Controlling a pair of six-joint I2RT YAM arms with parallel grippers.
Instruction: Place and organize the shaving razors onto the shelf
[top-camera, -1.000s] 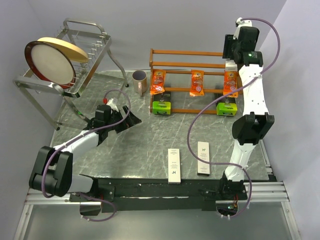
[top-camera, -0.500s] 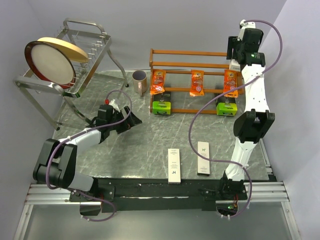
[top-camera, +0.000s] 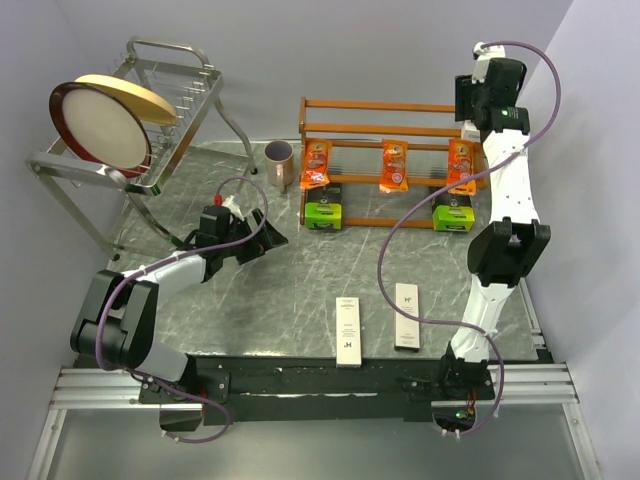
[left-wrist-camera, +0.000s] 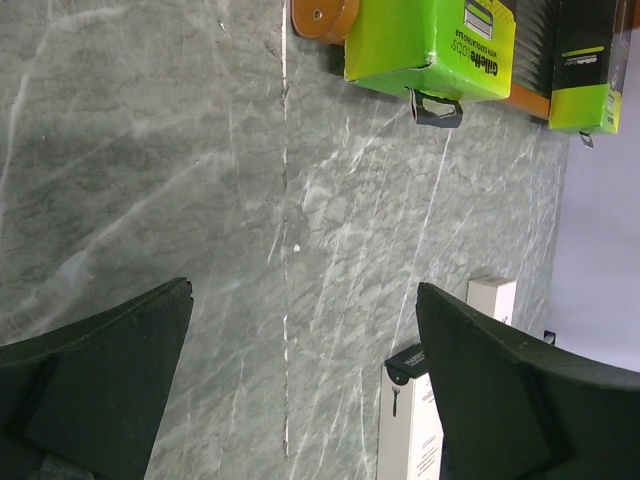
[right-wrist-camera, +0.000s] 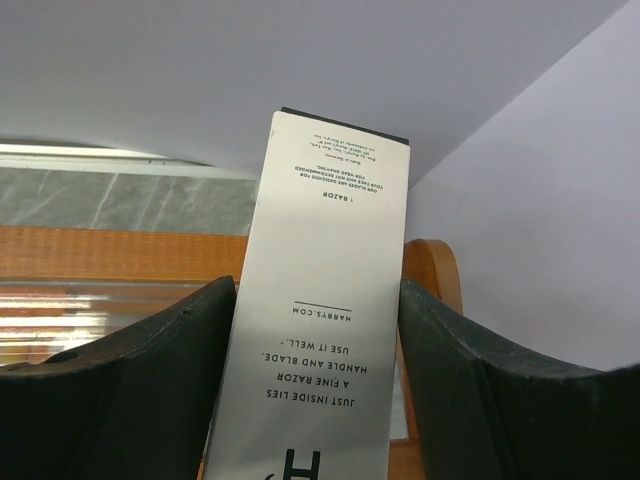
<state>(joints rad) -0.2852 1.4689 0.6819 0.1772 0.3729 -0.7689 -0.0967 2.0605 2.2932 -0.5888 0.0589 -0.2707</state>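
Observation:
The orange-brown shelf (top-camera: 385, 150) stands at the back of the table. Three orange packets (top-camera: 393, 165) lean on its middle tier and two lime-green packs (top-camera: 325, 213) sit at its foot. Two long white boxes (top-camera: 347, 330) lie flat near the front edge. My right gripper (top-camera: 470, 115) is high above the shelf's right end, shut on a third white box (right-wrist-camera: 320, 300) between the fingers; the shelf's rail (right-wrist-camera: 120, 255) shows behind it. My left gripper (top-camera: 262, 238) is open and empty, low over the table, left of the shelf; it (left-wrist-camera: 302, 295) faces a green pack (left-wrist-camera: 430, 45) and a white box (left-wrist-camera: 410, 420).
A mauve mug (top-camera: 279, 160) stands just left of the shelf. A silver wire rack (top-camera: 150, 185) holding a round plate (top-camera: 100, 125) fills the back left corner. Grey walls close in behind and on the right.
My right gripper has shifted slightly right with the white box. My left arm has drawn in and its gripper has edged a little toward the shelf.

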